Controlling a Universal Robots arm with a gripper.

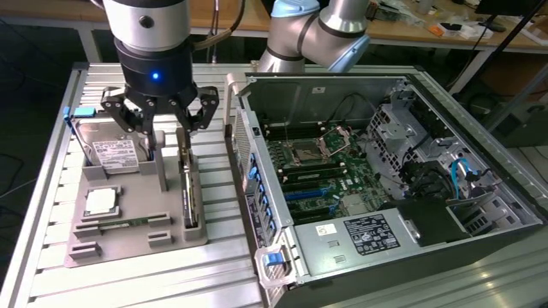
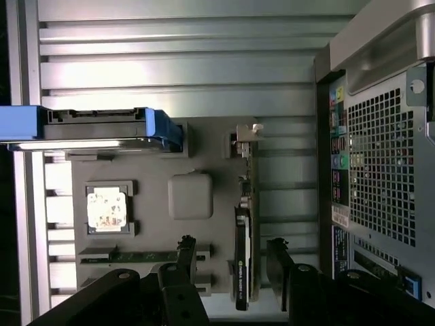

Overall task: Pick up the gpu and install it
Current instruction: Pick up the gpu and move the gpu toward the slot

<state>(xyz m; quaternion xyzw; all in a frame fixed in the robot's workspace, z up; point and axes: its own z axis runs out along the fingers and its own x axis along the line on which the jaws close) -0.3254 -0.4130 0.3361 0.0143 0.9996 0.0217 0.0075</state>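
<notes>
The gpu [image 1: 187, 189] stands on its edge in a slot along the exterior view's right side of a grey holder tray [image 1: 128, 240]. It is a thin green card with a black cooler and a silver end bracket. My gripper [image 1: 167, 131] hangs open just above the card's far end. In the wrist view the gpu [image 2: 242, 251] runs between my two dark fingertips [image 2: 185, 255], nearer to one of them than the other. Nothing is gripped in my gripper [image 2: 231, 261].
The tray also carries a silver hard drive [image 1: 111, 153] in a blue caddy, a square processor [image 1: 101, 202] and a narrow memory stick [image 1: 128, 223]. To the exterior view's right lies an open computer case [image 1: 376, 186] with its motherboard exposed; its perforated rear panel [image 2: 380, 170] is close by.
</notes>
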